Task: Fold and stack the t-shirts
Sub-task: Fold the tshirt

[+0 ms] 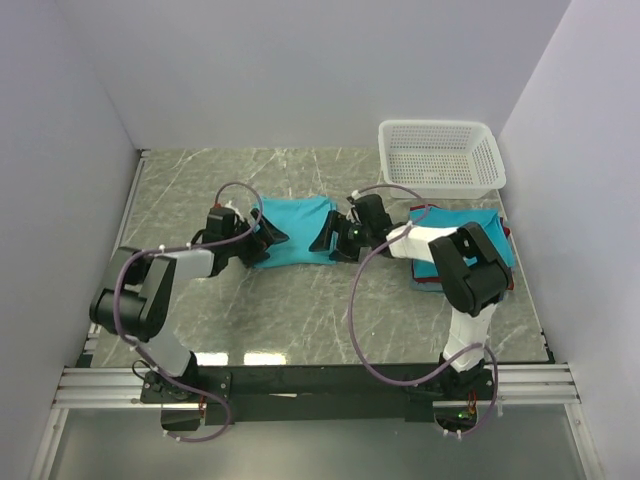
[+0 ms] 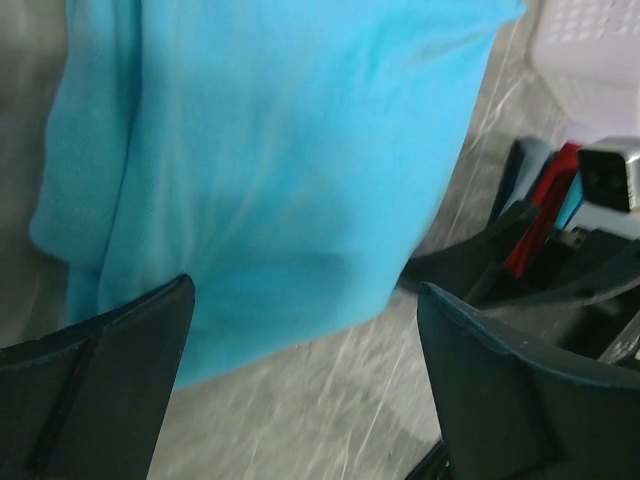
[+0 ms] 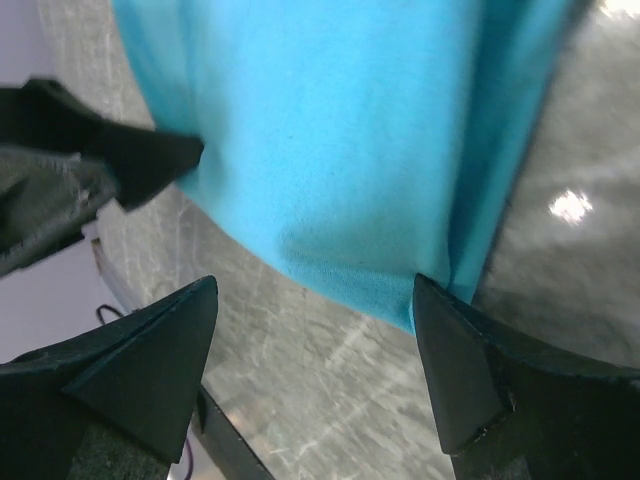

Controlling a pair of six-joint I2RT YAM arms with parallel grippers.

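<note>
A folded teal t-shirt point(image 1: 297, 232) lies flat in the middle of the table. It fills the upper part of the left wrist view point(image 2: 270, 170) and of the right wrist view point(image 3: 350, 150). My left gripper point(image 1: 270, 238) is open at the shirt's left edge, its jaws wide apart with the shirt's edge between them. My right gripper point(image 1: 328, 243) is open at the shirt's right edge. A stack of folded shirts point(image 1: 490, 240), teal on top with red and darker blue edges, lies at the right, partly hidden by my right arm.
A white mesh basket point(image 1: 440, 155) stands at the back right. White walls close in the table on the left, back and right. The grey marbled tabletop point(image 1: 300, 310) shows in front of the shirt.
</note>
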